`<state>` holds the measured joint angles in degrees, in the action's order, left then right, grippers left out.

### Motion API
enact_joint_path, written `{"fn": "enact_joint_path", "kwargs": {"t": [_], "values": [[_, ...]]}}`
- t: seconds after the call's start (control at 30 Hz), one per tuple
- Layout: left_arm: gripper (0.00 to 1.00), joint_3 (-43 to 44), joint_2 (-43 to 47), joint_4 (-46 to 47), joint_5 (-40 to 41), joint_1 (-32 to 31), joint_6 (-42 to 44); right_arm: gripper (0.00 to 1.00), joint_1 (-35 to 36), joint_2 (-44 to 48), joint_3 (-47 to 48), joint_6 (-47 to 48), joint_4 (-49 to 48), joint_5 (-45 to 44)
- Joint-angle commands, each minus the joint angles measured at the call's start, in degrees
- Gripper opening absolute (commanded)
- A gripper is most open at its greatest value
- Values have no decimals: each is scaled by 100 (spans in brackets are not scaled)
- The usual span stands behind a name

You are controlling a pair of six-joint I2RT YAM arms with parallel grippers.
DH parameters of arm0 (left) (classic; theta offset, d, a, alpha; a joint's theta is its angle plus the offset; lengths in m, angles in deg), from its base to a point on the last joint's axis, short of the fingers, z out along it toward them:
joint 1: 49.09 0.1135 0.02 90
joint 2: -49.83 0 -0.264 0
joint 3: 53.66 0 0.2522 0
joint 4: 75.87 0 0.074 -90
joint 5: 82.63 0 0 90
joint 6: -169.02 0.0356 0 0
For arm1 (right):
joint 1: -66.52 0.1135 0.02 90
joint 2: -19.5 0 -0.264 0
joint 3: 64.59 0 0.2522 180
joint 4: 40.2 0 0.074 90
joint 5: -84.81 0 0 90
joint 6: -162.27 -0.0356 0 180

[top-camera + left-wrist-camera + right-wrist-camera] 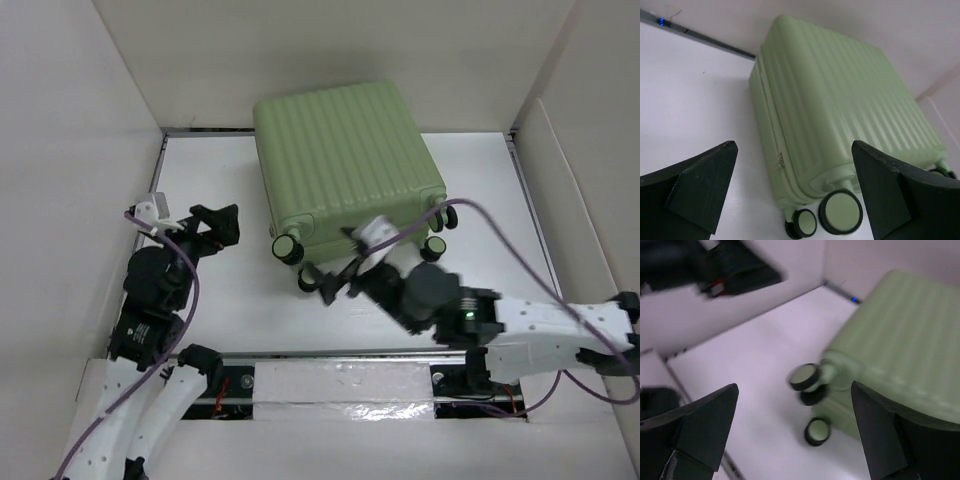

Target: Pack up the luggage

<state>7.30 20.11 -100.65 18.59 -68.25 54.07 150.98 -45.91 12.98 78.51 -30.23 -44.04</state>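
Note:
The luggage [345,160] is a light green ribbed hard-shell suitcase, closed and lying flat at the middle back of the white table, its black-rimmed wheels [285,247] pointing toward the arms. My left gripper [222,228] stands open to the left of it, apart from the shell, and looks at the luggage [840,95] and two wheels [841,211]. My right gripper [335,278] is open just in front of the near-left wheels. It holds nothing. In the right wrist view the luggage [900,330] and its wheels [804,376] are blurred.
White cardboard walls [60,150] close in the table on the left, back and right. A metal rail [700,37] runs along the back edge. A purple cable [500,235] loops over the right arm near the suitcase's right wheels [437,245].

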Motion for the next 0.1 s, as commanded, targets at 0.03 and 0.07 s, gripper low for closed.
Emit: {"fn": "enact_joint_path", "kwargs": {"t": [0.03, 0.07], "values": [[99, -70, 396, 136, -665, 0, 192, 100, -1146, 1211, -254, -104, 553, -415], [99, -97, 353, 127, -674, 0, 140, 100, -1447, 1336, -386, -184, 625, 196]]}}
